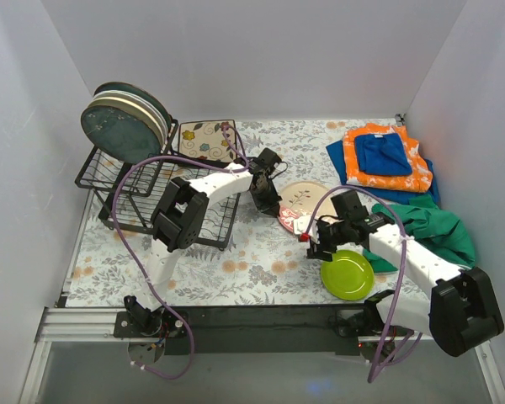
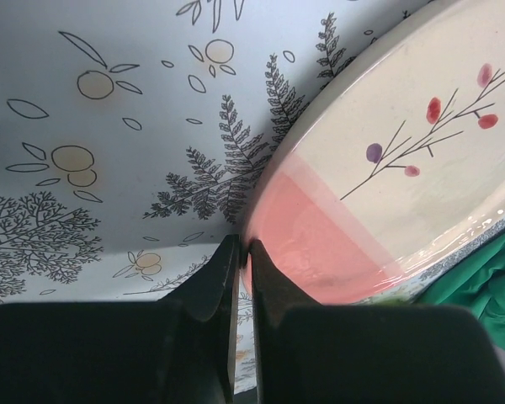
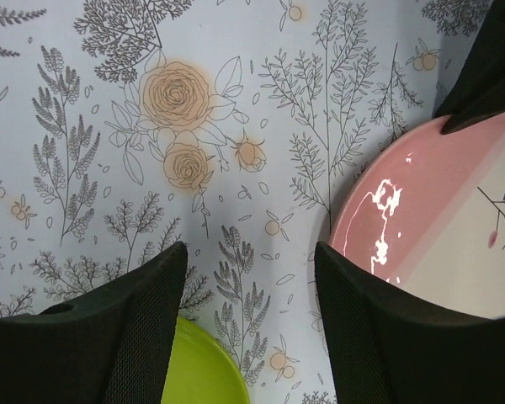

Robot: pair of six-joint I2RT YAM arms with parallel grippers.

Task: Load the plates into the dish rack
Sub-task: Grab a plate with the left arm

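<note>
The pink-cream plate with a sprig [image 1: 307, 200] lies mid-table. My left gripper [image 1: 273, 206] is shut on its pink rim [image 2: 320, 244], with one finger [image 2: 215, 286] under and one over the edge. The plate also shows in the right wrist view [image 3: 429, 227]. My right gripper [image 1: 316, 242] is open and empty over the cloth [image 3: 248, 278], between that plate and the lime green plate [image 1: 347, 274], whose edge shows by one finger [image 3: 194, 374]. The black wire dish rack [image 1: 164, 215] stands at the left, with several plates [image 1: 122, 122] upright at its far end.
A patterned square tile [image 1: 206, 140] lies behind the rack. Folded orange and blue cloths [image 1: 385, 156] and a green cloth [image 1: 433, 227] lie at the right. White walls close in the table on three sides.
</note>
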